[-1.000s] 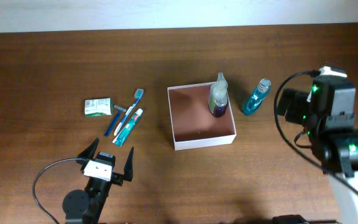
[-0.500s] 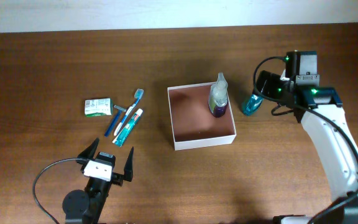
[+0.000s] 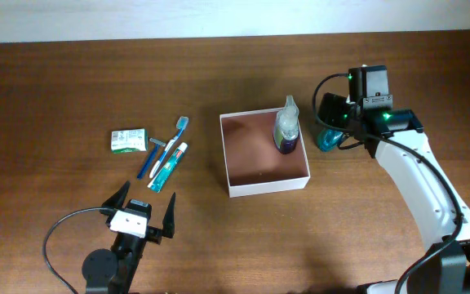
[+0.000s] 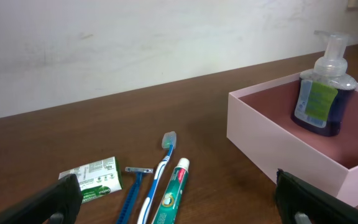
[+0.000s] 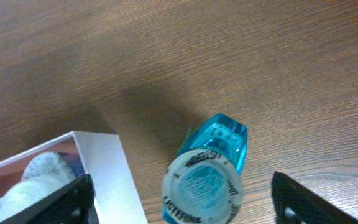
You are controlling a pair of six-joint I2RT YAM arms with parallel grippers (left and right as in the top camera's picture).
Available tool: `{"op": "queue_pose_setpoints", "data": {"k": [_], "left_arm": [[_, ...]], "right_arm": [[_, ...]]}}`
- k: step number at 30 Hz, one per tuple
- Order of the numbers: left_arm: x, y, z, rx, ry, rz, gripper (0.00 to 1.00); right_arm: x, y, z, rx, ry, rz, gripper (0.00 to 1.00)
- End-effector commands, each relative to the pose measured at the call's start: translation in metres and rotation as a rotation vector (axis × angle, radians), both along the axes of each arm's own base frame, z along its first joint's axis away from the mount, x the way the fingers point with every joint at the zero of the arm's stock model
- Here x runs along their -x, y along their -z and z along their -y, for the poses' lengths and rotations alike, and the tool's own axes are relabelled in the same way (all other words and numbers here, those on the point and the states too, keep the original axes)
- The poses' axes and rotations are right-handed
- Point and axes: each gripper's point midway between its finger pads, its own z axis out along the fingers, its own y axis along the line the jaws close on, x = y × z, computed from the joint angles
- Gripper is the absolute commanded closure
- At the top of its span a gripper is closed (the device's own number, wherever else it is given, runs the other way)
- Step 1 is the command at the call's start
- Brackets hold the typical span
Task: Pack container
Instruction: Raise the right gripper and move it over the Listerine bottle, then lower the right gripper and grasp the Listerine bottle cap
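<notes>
Overhead: right gripper [image 5: 182, 179] above Listerine bottle [image 5: 205, 177]

We see the container [image 3: 268, 184] at the middle of the desk [image 3: 72, 82], a pump bottle [image 3: 286, 131] standing in its 1 o'clock corner. Our right gripper hangs wide open above the blue Listerine bottle, just beside the container at 2 o'clock. Our left gripper [image 3: 147, 196], also spread wide, sits at 7 o'clock.

Container [image 3: 265, 189]: left and lower floor bare, open from above; pump bottle [image 3: 286, 126] blocks its upper-right corner. Mouthwash bottle [image 3: 327, 140] stands just right of the wall, narrow gap. Surface [image 3: 202, 122] between toothpaste [image 3: 167, 169] and container bare.
</notes>
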Motion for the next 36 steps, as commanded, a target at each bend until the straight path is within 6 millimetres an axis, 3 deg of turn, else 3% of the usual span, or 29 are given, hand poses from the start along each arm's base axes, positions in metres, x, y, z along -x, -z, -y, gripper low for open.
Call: {"op": "queue_pose_setpoints", "data": {"k": [1, 7, 13, 18, 24, 31, 36], "left_arm": [[0.001, 0.000, 0.001, -0.014, 0.011, 0.005, 0.00], [0.001, 0.000, 0.001, -0.014, 0.011, 0.005, 0.00], [0.001, 0.000, 0.001, -0.014, 0.011, 0.005, 0.00], [0.001, 0.000, 0.001, -0.014, 0.012, 0.005, 0.00], [0.001, 0.000, 0.001, -0.014, 0.011, 0.005, 0.00], [0.001, 0.000, 0.001, -0.014, 0.011, 0.005, 0.00], [0.001, 0.000, 0.001, -0.014, 0.011, 0.005, 0.00]], "right_arm": [[-0.002, -0.001, 0.004, 0.021, 0.025, 0.005, 0.19], [-0.002, 0.003, 0.004, 0.087, -0.066, -0.009, 0.20], [-0.017, 0.020, 0.005, 0.201, -0.203, -0.022, 0.20], [-0.023, 0.026, 0.010, 0.240, -0.197, -0.024, 0.23], [-0.024, 0.024, 0.013, 0.252, -0.186, -0.016, 0.47], [-0.024, 0.024, 0.014, 0.256, -0.184, -0.016, 0.54], [-0.024, 0.013, 0.017, 0.273, -0.168, 0.008, 0.64]]}}
